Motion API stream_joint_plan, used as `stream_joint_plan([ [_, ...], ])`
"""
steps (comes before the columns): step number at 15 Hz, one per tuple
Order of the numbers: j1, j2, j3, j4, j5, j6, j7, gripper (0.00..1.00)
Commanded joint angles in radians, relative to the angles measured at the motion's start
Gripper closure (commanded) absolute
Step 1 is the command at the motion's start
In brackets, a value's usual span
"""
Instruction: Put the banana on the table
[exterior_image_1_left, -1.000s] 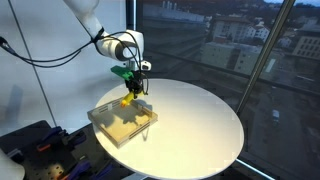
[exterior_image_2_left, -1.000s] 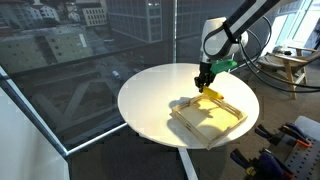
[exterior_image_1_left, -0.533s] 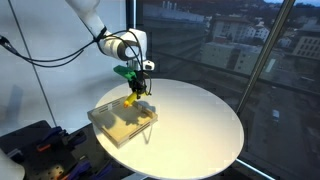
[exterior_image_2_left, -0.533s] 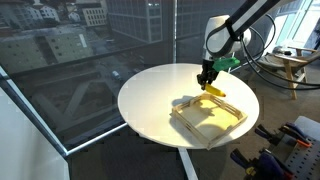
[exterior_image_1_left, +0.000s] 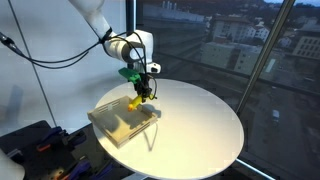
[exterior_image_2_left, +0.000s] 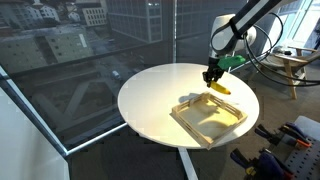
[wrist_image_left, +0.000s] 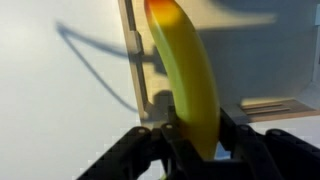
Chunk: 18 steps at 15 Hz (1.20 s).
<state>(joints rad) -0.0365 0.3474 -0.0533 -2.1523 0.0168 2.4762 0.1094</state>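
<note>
The small yellow banana (exterior_image_1_left: 136, 99) hangs in the air, clamped in my gripper (exterior_image_1_left: 143, 91), just above the far edge of the beige tray (exterior_image_1_left: 112, 124). In the wrist view the banana (wrist_image_left: 188, 75) fills the middle, with a finger (wrist_image_left: 237, 128) pressed against each side. It also shows as a banana (exterior_image_2_left: 220, 86) under the gripper (exterior_image_2_left: 214, 78), over the tray's (exterior_image_2_left: 212, 119) back rim. The round white table (exterior_image_1_left: 200, 125) spreads beneath, and the table (exterior_image_2_left: 150, 100) lies bare beside the tray.
The tray takes up one side of the round top. A big window with a city view stands close behind the table. Cables and grey equipment (exterior_image_1_left: 30, 145) sit off the table's edge, and a chair (exterior_image_2_left: 290, 65) stands in the background.
The gripper has carried the banana sideways along the tray's far rim. The grip has stayed shut on it.
</note>
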Motion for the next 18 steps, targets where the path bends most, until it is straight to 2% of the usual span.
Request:
stream_joint_plan([
  [1,-0.022,-0.005,-0.017,0.004,0.017,-0.021,-0.003,0.84],
  [9,-0.048,0.015,-0.048,0.013,0.013,-0.021,0.013,0.84],
  [10,-0.042,0.015,-0.047,0.003,0.001,-0.006,0.005,0.59],
  [18,-0.042,0.018,-0.050,0.003,0.000,-0.006,0.006,0.59],
])
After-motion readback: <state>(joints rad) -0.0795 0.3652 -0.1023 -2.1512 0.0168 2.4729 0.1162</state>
